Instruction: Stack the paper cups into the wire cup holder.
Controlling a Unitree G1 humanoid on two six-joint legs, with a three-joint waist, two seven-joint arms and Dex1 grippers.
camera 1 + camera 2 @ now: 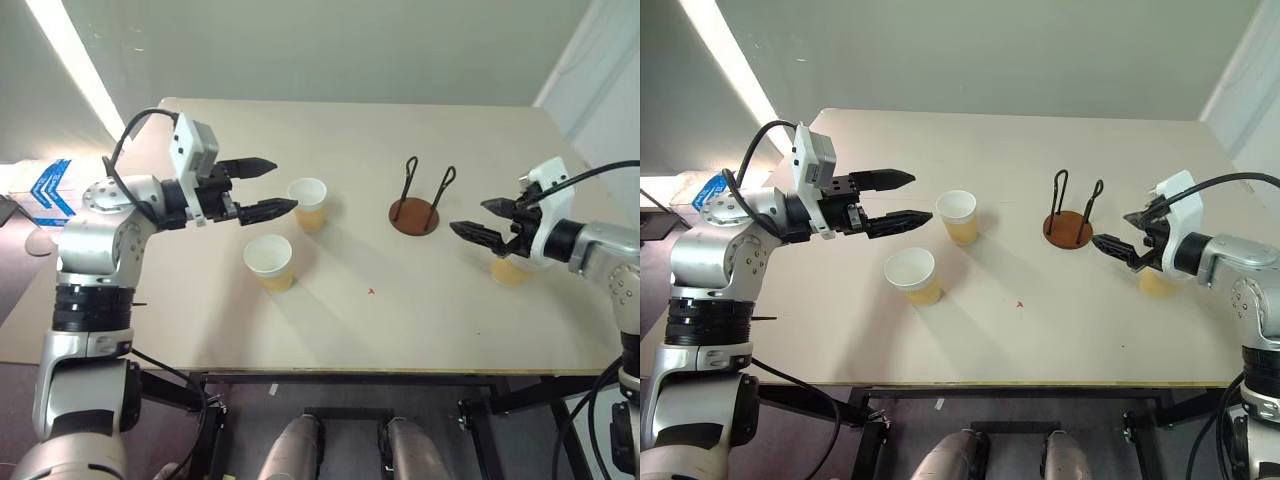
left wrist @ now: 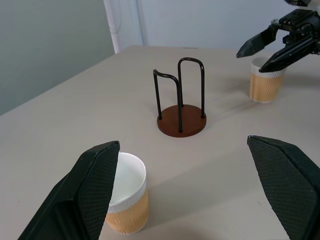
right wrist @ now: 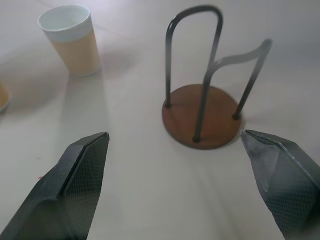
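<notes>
Head view: 3 ribbed tan paper cups (image 1: 307, 203) stand upright, mouths up, on the smooth beige desk (image 1: 400, 310); the wire cup holder (image 1: 415, 214), 2 black loops vertical on a round brown disc, stands between them.

Wrist views: left end effector (image 2: 192, 192) and right end effector (image 3: 182, 185) spread, empty, textured black fingers.

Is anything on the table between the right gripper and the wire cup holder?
No. In the right wrist view only bare table lies between the open right gripper and the empty wire cup holder.

Wire cup holder (image 1: 414, 214) flanked by bare worktop (image 1: 400, 310) on both sides; two paper cups (image 1: 308, 203) stood near left hand (image 1: 268, 187).
</notes>
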